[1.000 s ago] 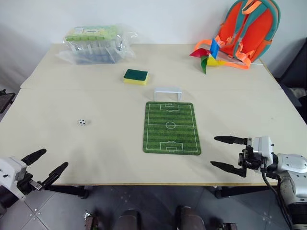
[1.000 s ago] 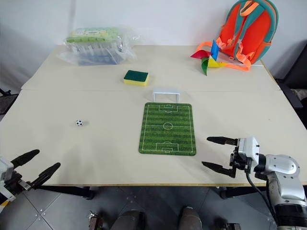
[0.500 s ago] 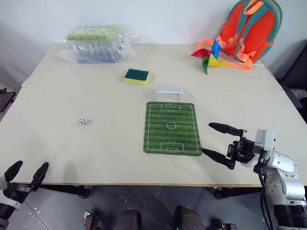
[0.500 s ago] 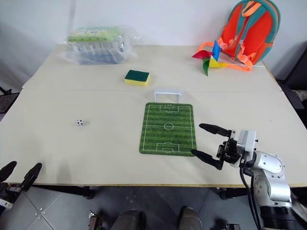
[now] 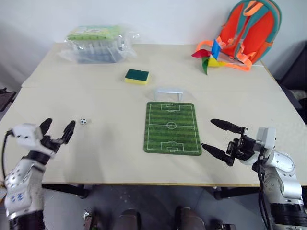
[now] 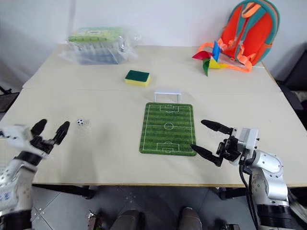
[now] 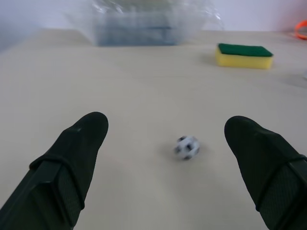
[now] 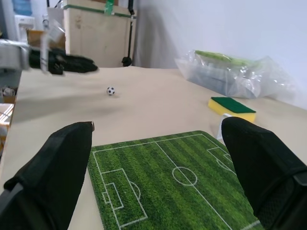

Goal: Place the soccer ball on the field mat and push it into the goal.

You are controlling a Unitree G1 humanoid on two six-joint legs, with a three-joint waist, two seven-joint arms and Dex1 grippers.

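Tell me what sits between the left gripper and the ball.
Nothing: only bare table separates the open left gripper from the ball, as both head views and the left wrist view show.
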